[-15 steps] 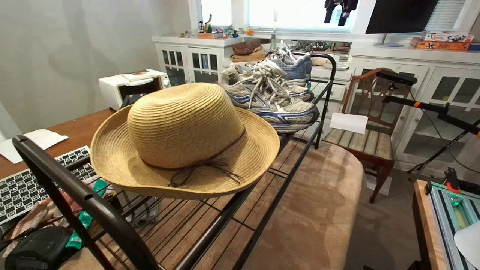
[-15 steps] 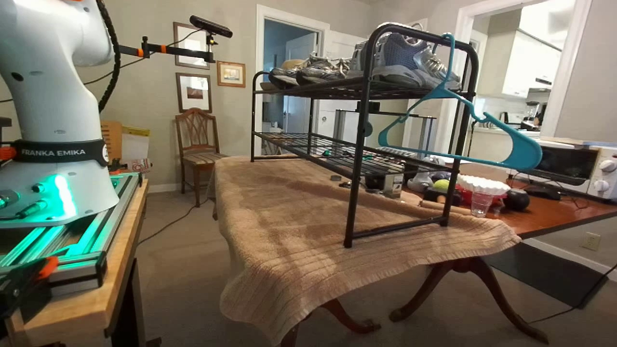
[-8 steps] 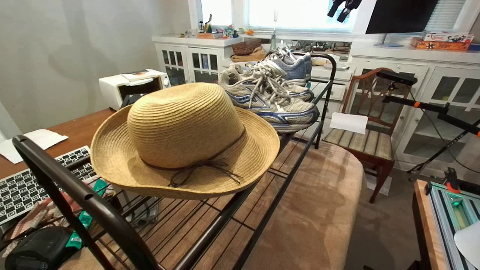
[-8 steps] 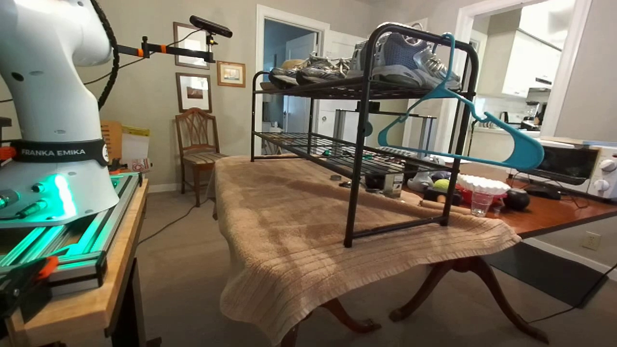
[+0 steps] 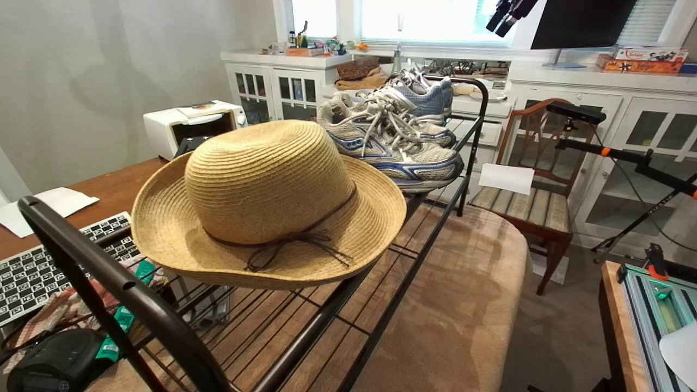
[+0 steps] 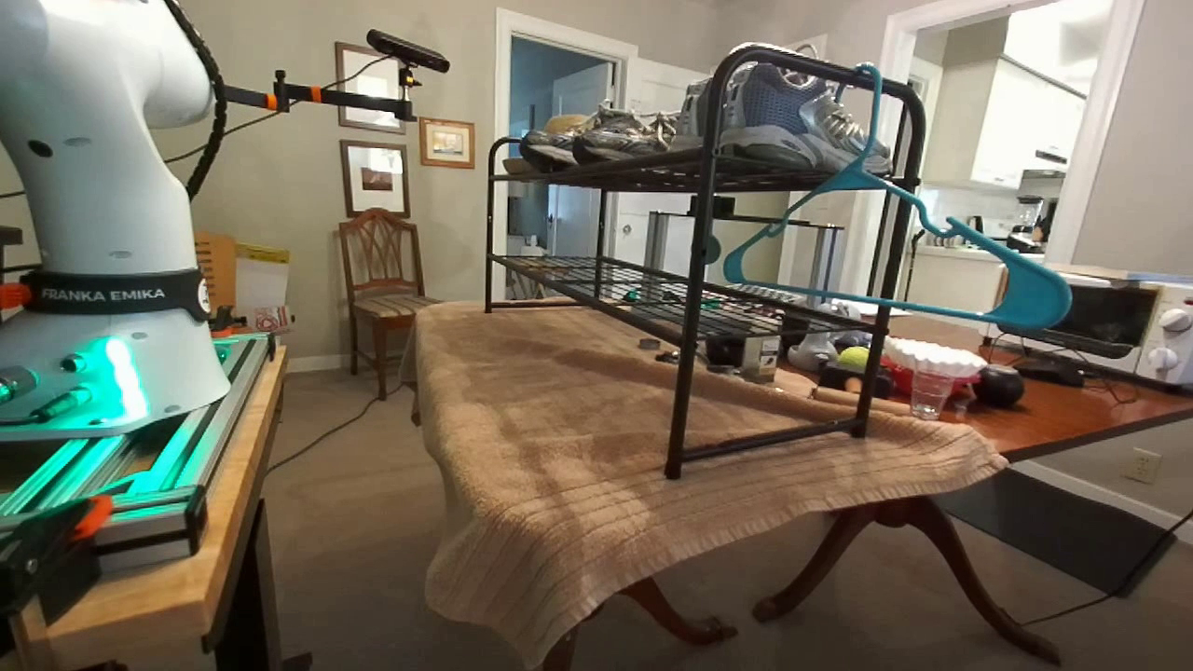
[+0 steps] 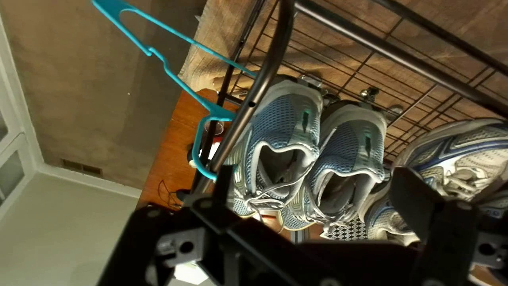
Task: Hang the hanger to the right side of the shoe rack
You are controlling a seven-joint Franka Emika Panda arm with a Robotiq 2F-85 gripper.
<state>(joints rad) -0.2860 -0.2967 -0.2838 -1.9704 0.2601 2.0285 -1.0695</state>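
The teal hanger (image 6: 1042, 300) hangs by its hook from the top end rail of the black shoe rack (image 6: 685, 373), its body sticking outward past the rail. From above, in the wrist view, the hanger (image 7: 216, 112) crosses the rail (image 7: 264, 81) with its hook curled round the bar. My gripper (image 7: 314, 171) is open there, fingers wide apart and nothing between them. An exterior view has the gripper (image 5: 497, 30) at the top edge, raised above the rack's far end. No part of it touches the hanger; it is out of frame where the hanger shows whole.
Blue-grey sneakers (image 6: 769, 112) stand on the top shelf by the hanger. Paler sneakers (image 5: 392, 141) and a straw hat (image 5: 272, 185) sit farther along it. A tan towel (image 6: 559, 447) covers the table under the rack. A wooden chair (image 6: 377, 280) stands behind.
In an exterior view my gripper has moved right and tilted, staying high. The hanger has swung a little on the rail, its outer end shifting right. The arm has drawn slightly left.
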